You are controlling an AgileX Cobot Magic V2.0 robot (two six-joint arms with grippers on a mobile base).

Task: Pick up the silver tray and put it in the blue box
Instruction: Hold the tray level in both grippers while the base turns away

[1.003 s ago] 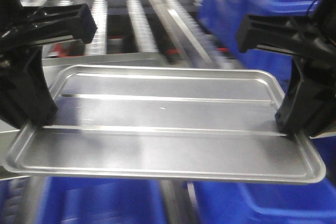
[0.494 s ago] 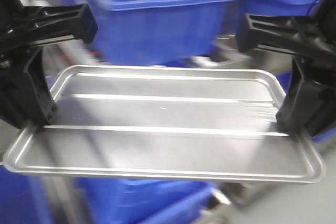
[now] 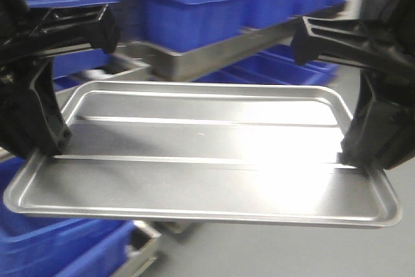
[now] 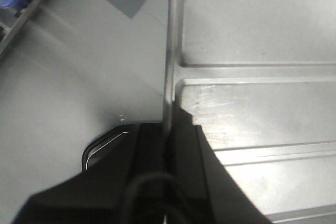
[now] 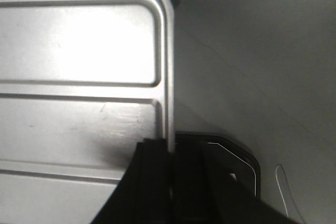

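Gleaming silver tray [image 3: 201, 160], ridged centre, rounded corners

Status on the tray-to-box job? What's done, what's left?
Done: the grab. The left gripper and right gripper each clamp a short edge of the silver tray, held level in the air. In hand: the carry; both wrist views show grey floor beneath it. Left: the placing. The tray is not in a blue box yet; several stand behind it.
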